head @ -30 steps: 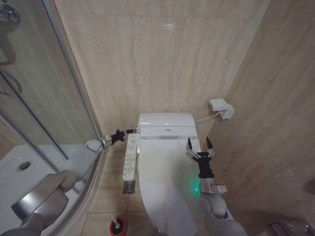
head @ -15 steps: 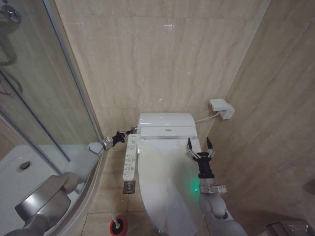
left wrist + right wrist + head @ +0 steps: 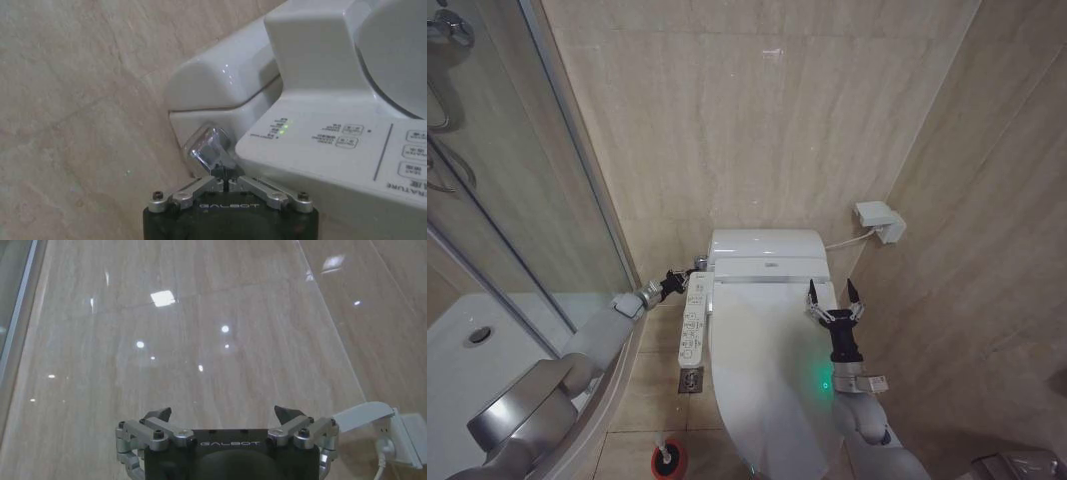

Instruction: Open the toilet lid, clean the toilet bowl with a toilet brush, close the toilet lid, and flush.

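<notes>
White toilet lid [image 3: 762,350] lies shut over bowl | our left gripper [image 3: 681,278] pinched closed beside chrome flush lever [image 3: 212,152] | right gripper [image 3: 832,300] splayed above lid's right edge | toilet brush [image 3: 663,461] on floor.

Glossy beige stone-look wall tiles [image 3: 757,120] meet in a corner, with bright spots of light reflecting off them in the right wrist view. A white plastic wall socket box [image 3: 876,219] sits on the right wall, its white cable [image 3: 845,241] trailing left. On the left stands a curved glass shower screen [image 3: 497,190] above a white shower tray [image 3: 462,350]. The beige tiled floor [image 3: 652,385] has a small square metal drain [image 3: 689,380].
</notes>
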